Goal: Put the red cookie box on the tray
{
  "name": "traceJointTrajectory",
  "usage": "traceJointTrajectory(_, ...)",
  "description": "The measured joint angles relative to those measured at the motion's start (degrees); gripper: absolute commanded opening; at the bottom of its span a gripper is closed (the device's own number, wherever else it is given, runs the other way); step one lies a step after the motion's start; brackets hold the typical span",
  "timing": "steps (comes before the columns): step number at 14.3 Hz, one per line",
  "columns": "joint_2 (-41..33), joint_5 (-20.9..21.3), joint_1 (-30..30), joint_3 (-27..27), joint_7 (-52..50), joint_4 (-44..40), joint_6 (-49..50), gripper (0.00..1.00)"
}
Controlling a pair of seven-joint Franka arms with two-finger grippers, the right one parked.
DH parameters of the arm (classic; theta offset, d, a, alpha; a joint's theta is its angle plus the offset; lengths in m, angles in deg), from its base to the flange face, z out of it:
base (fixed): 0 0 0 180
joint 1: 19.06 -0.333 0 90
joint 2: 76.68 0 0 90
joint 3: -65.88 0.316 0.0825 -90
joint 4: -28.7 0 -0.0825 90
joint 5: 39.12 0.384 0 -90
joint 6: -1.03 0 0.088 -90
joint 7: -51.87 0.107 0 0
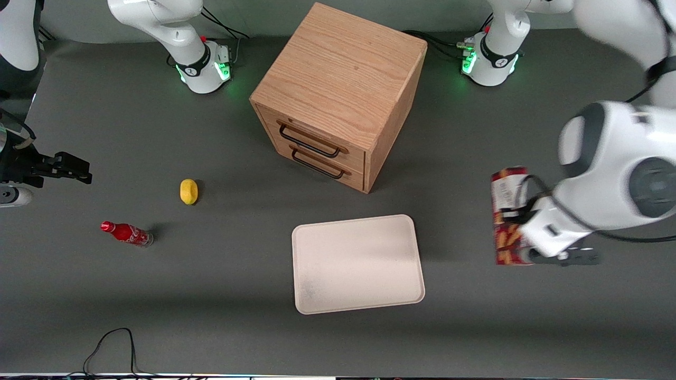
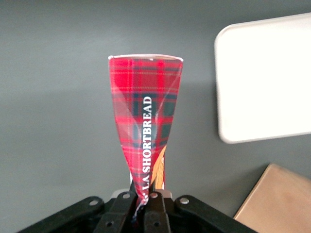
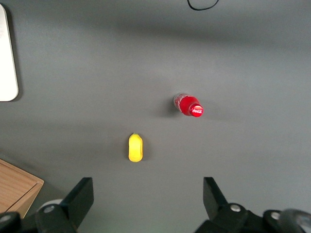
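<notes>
The red cookie box point(image 1: 506, 211), dark red with tartan print and biscuit pictures, is at the working arm's end of the table, beside the tray and apart from it. My left gripper point(image 1: 520, 227) is shut on it, and the wrist covers part of the box. In the left wrist view the black fingers point(image 2: 155, 208) pinch one end of the box point(image 2: 146, 107), which reaches away from them over grey table. The off-white tray point(image 1: 359, 264) lies flat, nearer the front camera than the cabinet, with nothing on it; its corner point(image 2: 262, 77) shows beside the box.
A wooden drawer cabinet point(image 1: 338, 79) stands mid-table, both drawers closed. Toward the parked arm's end lie a small yellow object point(image 1: 188, 191) and a red soda bottle point(image 1: 127, 233). A black cable point(image 1: 111, 343) loops at the table's near edge.
</notes>
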Motion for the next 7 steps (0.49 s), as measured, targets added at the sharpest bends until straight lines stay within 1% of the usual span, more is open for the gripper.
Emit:
traceJointTrajectory(2,3.8,0.0,3.2,-2.1,-6.6,-0.1,-5.9,0.00)
traceJointTrajectory(4,7.7,0.0,5.3,-3.8,-11.2,-0.4,-11.7,0.00)
traceJointTrajectory(7,13.0,-0.3,5.7,-5.4,-14.2,-1.5,-18.0,0.00)
